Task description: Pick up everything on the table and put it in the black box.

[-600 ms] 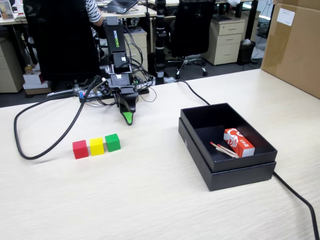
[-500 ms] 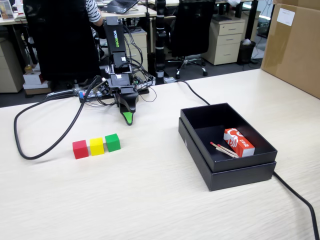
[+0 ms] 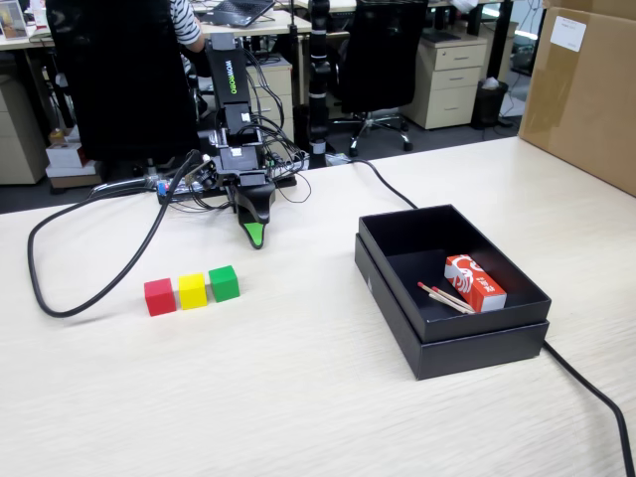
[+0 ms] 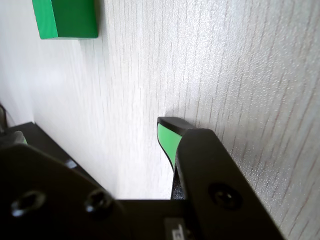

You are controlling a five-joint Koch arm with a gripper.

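Three small cubes sit in a row, touching, on the beige table (image 3: 298, 397) at left of the fixed view: red (image 3: 159, 296), yellow (image 3: 192, 290), green (image 3: 224, 282). My gripper (image 3: 255, 237) points down at the table just behind them and slightly to the right, holding nothing. The wrist view shows the gripper (image 4: 90, 134) with bare table between its green-padded fingers (image 4: 167, 137), and the green cube (image 4: 67, 19) ahead at the top left. The black box (image 3: 477, 353) stands on the right, well apart from the cubes.
Inside the box lie an orange-and-white matchbox (image 3: 475, 282) and loose matchsticks (image 3: 445, 297). A black cable (image 3: 45, 288) loops left of the cubes, and another (image 3: 596, 397) runs past the box. A big brown carton (image 3: 586, 89) stands at the far right.
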